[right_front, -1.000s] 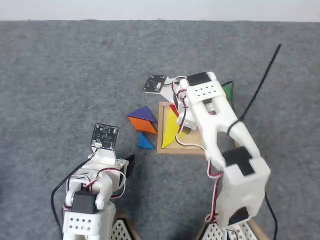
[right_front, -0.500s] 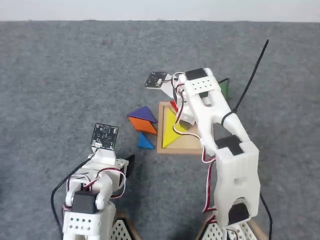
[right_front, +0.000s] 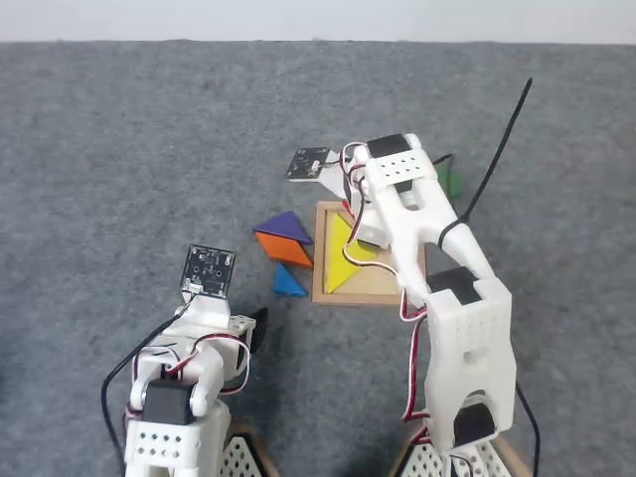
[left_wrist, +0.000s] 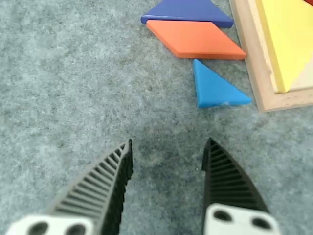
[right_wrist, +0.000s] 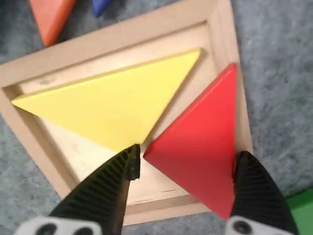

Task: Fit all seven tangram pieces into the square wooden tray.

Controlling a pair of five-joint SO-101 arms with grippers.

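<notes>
The square wooden tray (right_front: 323, 295) lies mid-table with a large yellow triangle (right_front: 341, 260) flat inside it. In the right wrist view the yellow triangle (right_wrist: 112, 103) fills one side of the tray (right_wrist: 122, 36). A red triangle (right_wrist: 195, 147) sits beside it, its outer edge over the rim. My right gripper (right_wrist: 186, 159) is opening around the red triangle, a finger at each side. My left gripper (left_wrist: 168, 147) hangs open over bare carpet, short of the small blue triangle (left_wrist: 215, 90), the orange parallelogram (left_wrist: 195, 39) and the purple triangle (left_wrist: 188, 11).
The purple triangle (right_front: 285, 225), orange parallelogram (right_front: 283, 246) and blue triangle (right_front: 288, 283) lie on the carpet just left of the tray. A green piece (right_front: 452, 182) lies beyond the tray's far right corner, partly behind the right arm. Grey carpet covers the table.
The right arm moved slightly farther over the tray's far side with the red triangle, then nearly stopped. The left arm and the loose pieces stayed put.
</notes>
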